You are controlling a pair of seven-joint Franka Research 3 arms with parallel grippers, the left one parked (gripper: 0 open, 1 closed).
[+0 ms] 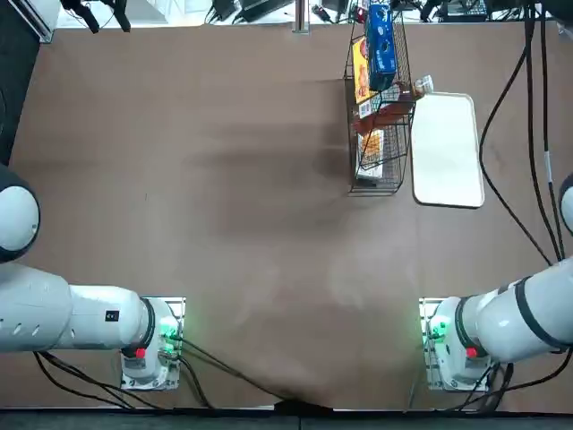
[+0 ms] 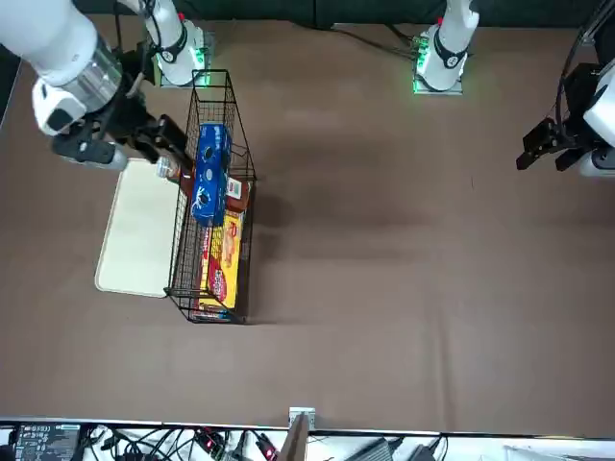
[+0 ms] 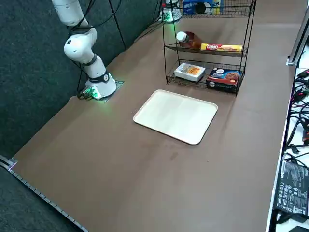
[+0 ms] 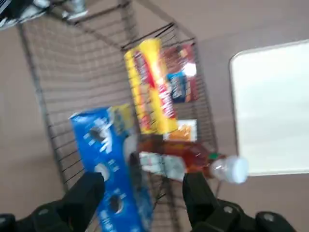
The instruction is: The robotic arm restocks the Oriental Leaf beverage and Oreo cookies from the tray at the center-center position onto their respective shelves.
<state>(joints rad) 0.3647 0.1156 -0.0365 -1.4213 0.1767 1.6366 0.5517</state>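
The blue Oreo cookies box [image 1: 380, 40] [image 3: 200, 7] lies on the top tier of the black wire shelves [image 1: 376, 170] [image 2: 231, 96]. One tier below lies the Oriental Leaf beverage [image 3: 190, 39] [image 4: 188, 162] on its side, its white cap poking out toward the tray. The white tray [image 1: 445, 148] [image 3: 176, 116] beside the rack holds nothing. My right gripper [image 2: 165, 142] [image 4: 140, 193] hovers above the rack's top, beside the Oreo box [image 2: 209, 173] [image 4: 113, 164], open with nothing between its fingers. It is out of the top and right side views.
A long yellow packet [image 3: 221, 47] [image 4: 149, 89] shares the bottle's tier. Two small boxes [image 3: 189, 71] [image 3: 223, 77] sit on the bottom tier. Black cables [image 1: 537, 107] hang past the tray's right side. The brown table stretches wide to the rack's left.
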